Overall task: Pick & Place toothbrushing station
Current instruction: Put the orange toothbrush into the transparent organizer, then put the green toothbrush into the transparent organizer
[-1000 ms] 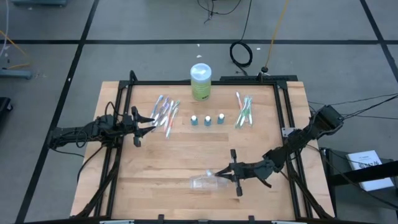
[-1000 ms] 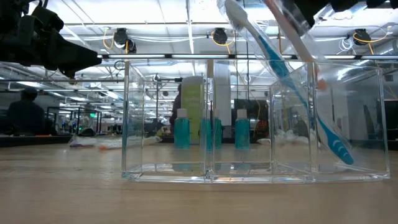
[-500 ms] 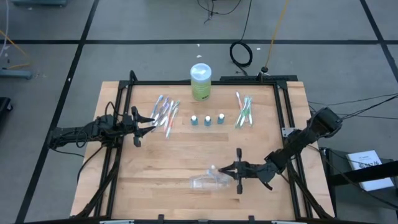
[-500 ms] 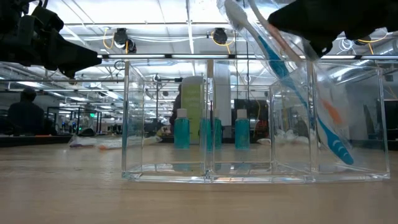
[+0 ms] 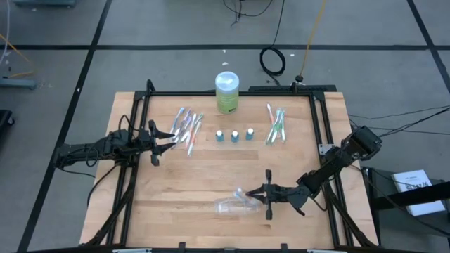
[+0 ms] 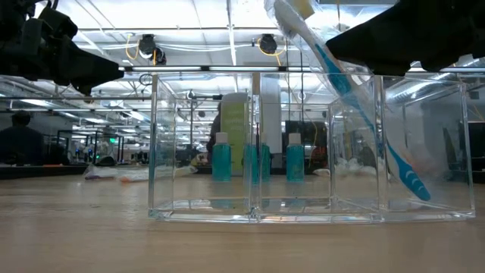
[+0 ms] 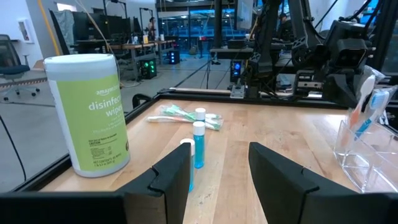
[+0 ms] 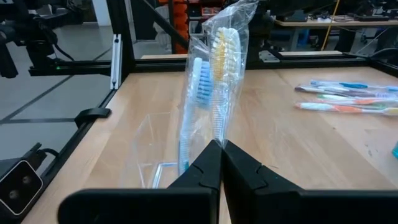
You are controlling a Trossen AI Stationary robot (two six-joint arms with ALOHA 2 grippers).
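Note:
A clear plastic holder [image 6: 258, 144] with three compartments stands near the table's front edge, also the holder [image 5: 235, 204] in the high view. A blue toothbrush [image 6: 356, 98] leans in its right compartment. My right gripper [image 5: 261, 195] is shut on a toothbrush in a clear wrapper [image 8: 224, 68], beside the blue brush [image 8: 198, 81]. Three small blue tubes [image 5: 234, 135] stand upright mid-table. Loose toothbrushes lie in a left pile [image 5: 188, 126] and a right pile [image 5: 275, 123]. My left gripper [image 5: 171, 135] waits open at the left, near the left pile. My right gripper pinches the wrapped toothbrush between its two fingers on the handle below the head [image 8: 217, 134], wrapper and all. The fingers lie level and come from the table's right side, across the brush. The brush stands tilted, head up, with its lower end down inside the holder's right compartment [image 6: 394, 152].
A green wipes canister [image 5: 226, 91] stands at the table's far edge, behind the tubes. A black frame rail [image 5: 320, 119] runs along the table's sides. Bare wood lies between the holder and the tubes.
My right gripper has sunk toward the holder, still shut on the wrapped toothbrush. The brush has gone deeper into the right compartment, beside the blue one. The holder and the blue brush have stayed in place.

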